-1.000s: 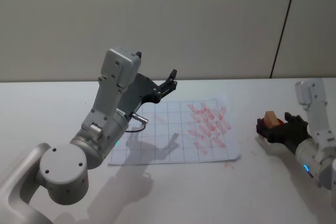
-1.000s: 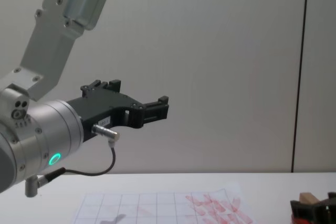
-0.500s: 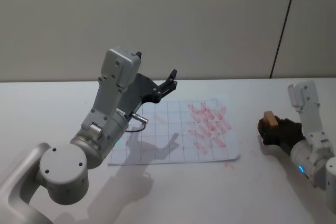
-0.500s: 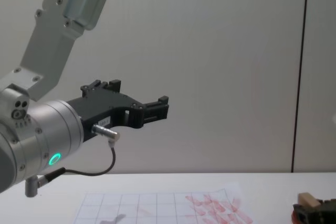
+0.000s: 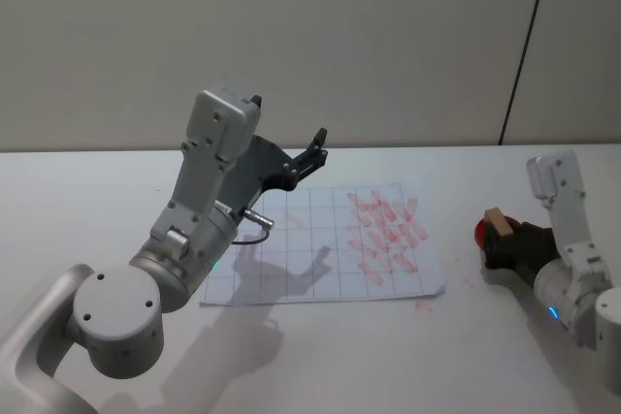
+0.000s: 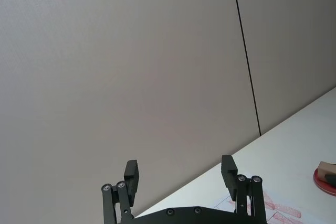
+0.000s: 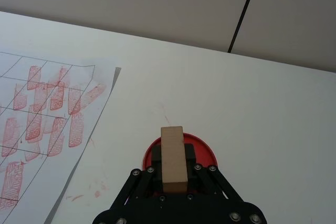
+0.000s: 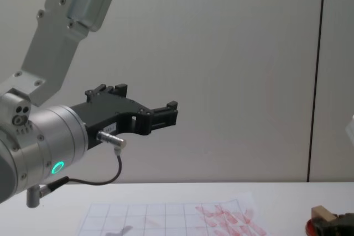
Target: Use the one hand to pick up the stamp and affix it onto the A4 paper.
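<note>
Right of the A4 paper [image 5: 325, 257], the right gripper [image 5: 503, 238] had its 2 fingers clamped on the stamp [image 7: 172, 150], a plain tan wooden block, at the red ink pad [image 7: 202, 149]. Risks: a tilted press would smear, and a loose grip would let it slip. The left gripper [image 6: 179, 172] hung raised, fingers apart.

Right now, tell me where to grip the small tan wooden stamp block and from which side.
Grip the small tan wooden stamp block across its two long, flat, parallel sides, coming along its length so one end stays free to press. The black two-fingered right gripper is shut on it that way above the round red ink pad. The left gripper hangs open, raised.
</note>
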Controlling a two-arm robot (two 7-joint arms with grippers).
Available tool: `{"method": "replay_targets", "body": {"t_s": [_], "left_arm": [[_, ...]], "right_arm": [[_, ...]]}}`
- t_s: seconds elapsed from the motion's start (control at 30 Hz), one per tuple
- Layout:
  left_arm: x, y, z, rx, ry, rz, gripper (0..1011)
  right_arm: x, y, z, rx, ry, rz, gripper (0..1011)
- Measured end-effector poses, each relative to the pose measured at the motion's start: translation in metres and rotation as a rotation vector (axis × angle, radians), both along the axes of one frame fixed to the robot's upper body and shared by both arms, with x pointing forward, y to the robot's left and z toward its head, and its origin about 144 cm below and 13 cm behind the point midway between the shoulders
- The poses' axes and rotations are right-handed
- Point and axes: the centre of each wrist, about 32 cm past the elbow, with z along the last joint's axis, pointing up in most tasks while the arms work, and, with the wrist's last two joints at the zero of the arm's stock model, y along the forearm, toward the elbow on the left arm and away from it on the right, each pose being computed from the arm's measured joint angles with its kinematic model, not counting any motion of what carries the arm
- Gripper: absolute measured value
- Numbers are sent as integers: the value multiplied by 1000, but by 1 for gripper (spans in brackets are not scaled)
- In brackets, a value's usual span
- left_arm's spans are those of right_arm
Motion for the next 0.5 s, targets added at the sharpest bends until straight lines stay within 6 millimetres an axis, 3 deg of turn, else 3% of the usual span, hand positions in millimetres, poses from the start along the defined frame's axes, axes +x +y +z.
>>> {"method": "replay_targets", "body": {"t_s": [0.5], "left_arm": [[0, 0, 0, 0, 0, 0, 1001]], "right_arm": [[8, -1, -5, 37, 63, -48, 221]]}}
